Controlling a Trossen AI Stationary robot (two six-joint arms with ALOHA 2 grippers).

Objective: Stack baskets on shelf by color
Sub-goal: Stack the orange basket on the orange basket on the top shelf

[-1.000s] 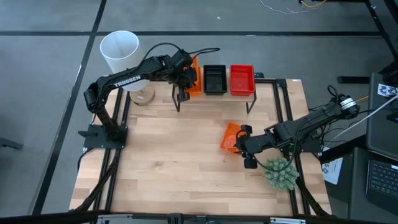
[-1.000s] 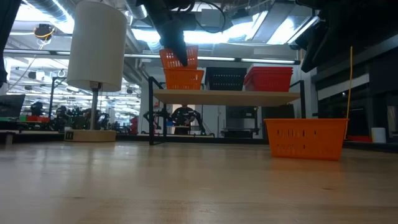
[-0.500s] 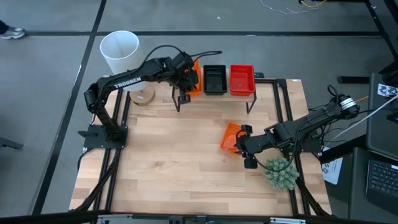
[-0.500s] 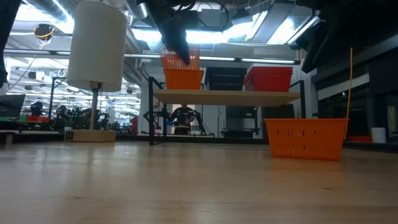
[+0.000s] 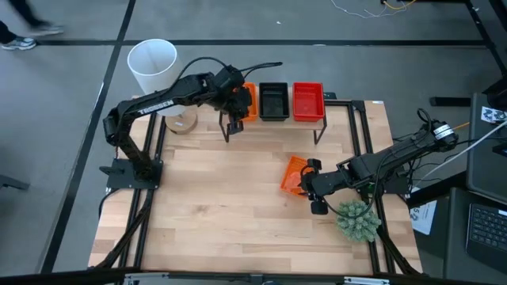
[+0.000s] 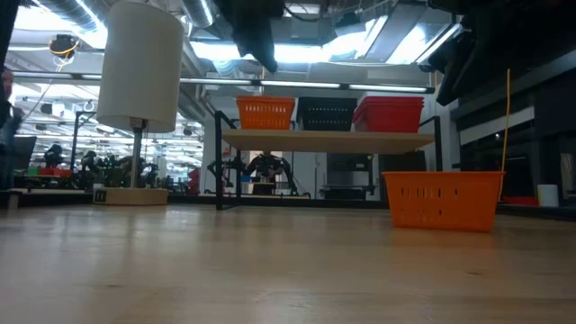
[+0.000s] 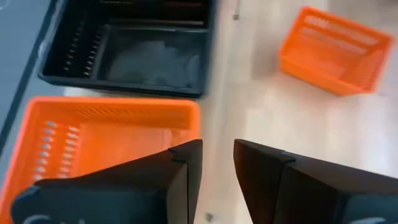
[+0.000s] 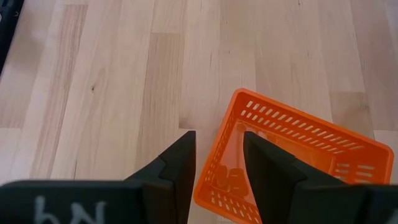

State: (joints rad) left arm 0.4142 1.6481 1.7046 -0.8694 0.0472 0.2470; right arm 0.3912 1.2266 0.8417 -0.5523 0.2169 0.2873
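The shelf point(image 6: 328, 139) stands at the table's far side. On it sit an orange basket stack point(image 5: 249, 100), a black stack point(image 5: 274, 101) and a red stack point(image 5: 308, 101). My left gripper point(image 5: 235, 101) hangs open and empty just above the orange stack point(image 7: 106, 134), clear of it in the low view point(image 6: 259, 45). One more orange basket point(image 5: 295, 174) rests on its bottom on the table. My right gripper point(image 5: 306, 184) is open above that basket's near end, with one finger on either side of its end wall point(image 8: 214, 155); I see no touch.
A white cylinder lamp point(image 5: 152, 63) with a round base point(image 5: 181, 123) stands at the far left. A green plant-like ball point(image 5: 356, 220) lies at the right edge behind my right gripper. Bare tabletop point(image 5: 222, 206) lies between the arms and toward the near edge.
My left gripper held an orange basket tilted over the orange stack. It has let the basket go and risen. The basket now lies level in the stack on the shelf.
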